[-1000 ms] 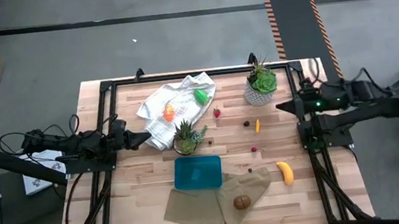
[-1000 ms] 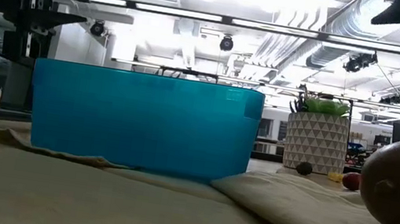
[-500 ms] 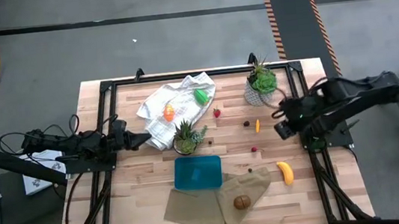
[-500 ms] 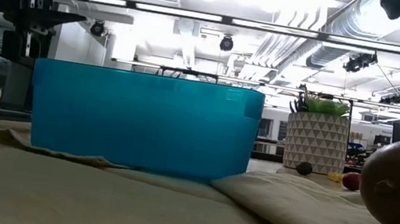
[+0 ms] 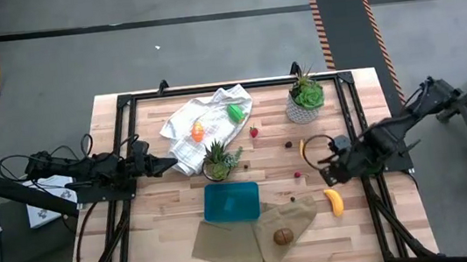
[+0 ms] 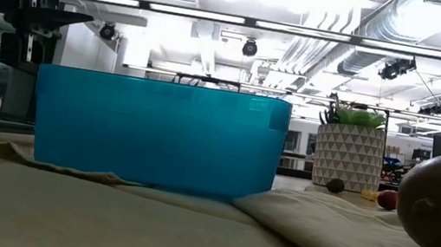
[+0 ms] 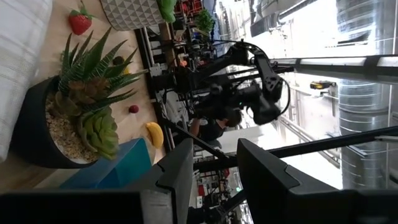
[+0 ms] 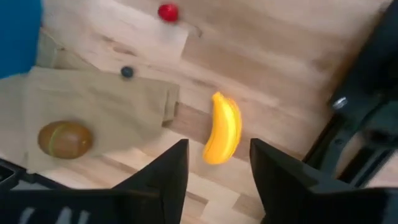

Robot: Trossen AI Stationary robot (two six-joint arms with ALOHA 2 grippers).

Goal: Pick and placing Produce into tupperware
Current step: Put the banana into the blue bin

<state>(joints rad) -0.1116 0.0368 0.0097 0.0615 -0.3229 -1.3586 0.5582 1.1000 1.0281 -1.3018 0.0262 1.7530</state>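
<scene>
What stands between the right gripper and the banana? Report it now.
Nothing visible. The right gripper hangs with jaws open well above the table, still short of the banana, which lies alone on bare wood beside the tan cloth. The right wrist view shows the banana framed between the jaws, unobstructed.

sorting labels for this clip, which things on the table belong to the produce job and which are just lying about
Job:
yellow toy banana
brown oval kiwi
green pepper
orange piece
red strawberry
shallow teal-blue plastic tupperware

Lying about:
spiky green plant in white patterned pot
spiky plant in dark pot
tan cloth
white towel
</scene>
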